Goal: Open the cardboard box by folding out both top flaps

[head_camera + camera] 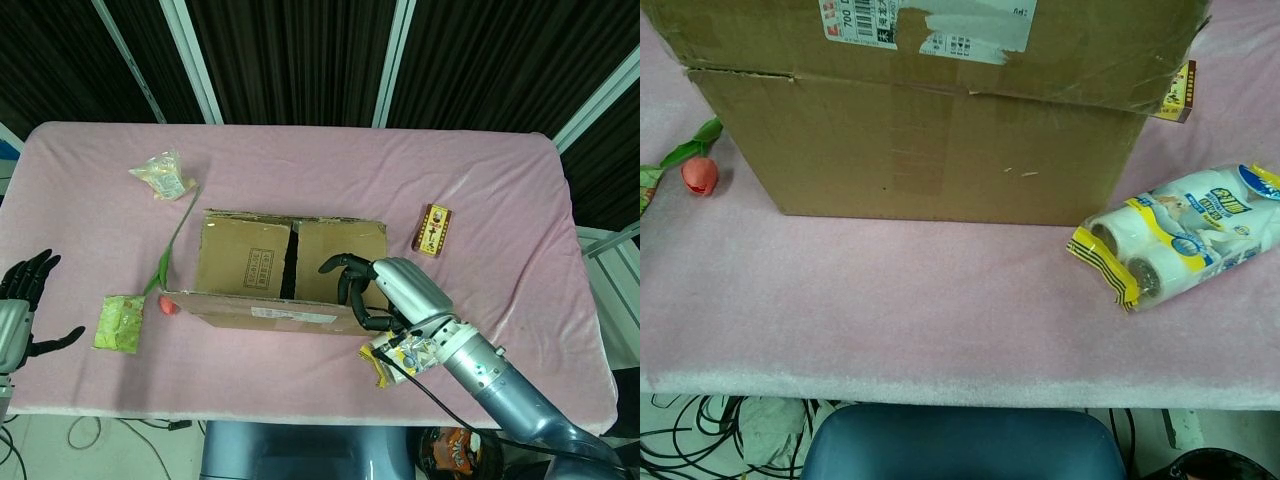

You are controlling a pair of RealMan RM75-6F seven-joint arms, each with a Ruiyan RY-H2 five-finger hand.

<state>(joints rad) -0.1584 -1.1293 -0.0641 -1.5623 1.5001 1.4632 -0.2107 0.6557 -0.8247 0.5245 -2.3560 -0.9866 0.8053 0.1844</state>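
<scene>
Chest view crops the box [940,120] at its top; in the head view the right hand [385,290] hides part of the flap.

Silver-grey right hand [395,290] with black fingers, thin black cable along its metallic grey forearm, left hand [22,305] black-fingered, grey-backed

Cardboard box [275,270] at the middle of the table [500,200]. Right hand [385,290] over its near right corner, fingers hooked on the near flap [260,312]. Just right of that corner, at the table's front, a pack of rolls [1180,245]. Small carton [432,230] behind it, right of the box. Left of the box a flower [168,262], a packet [120,322] beside the bloom, a bag [162,174] behind. Left hand [20,305] over the left end.
</scene>
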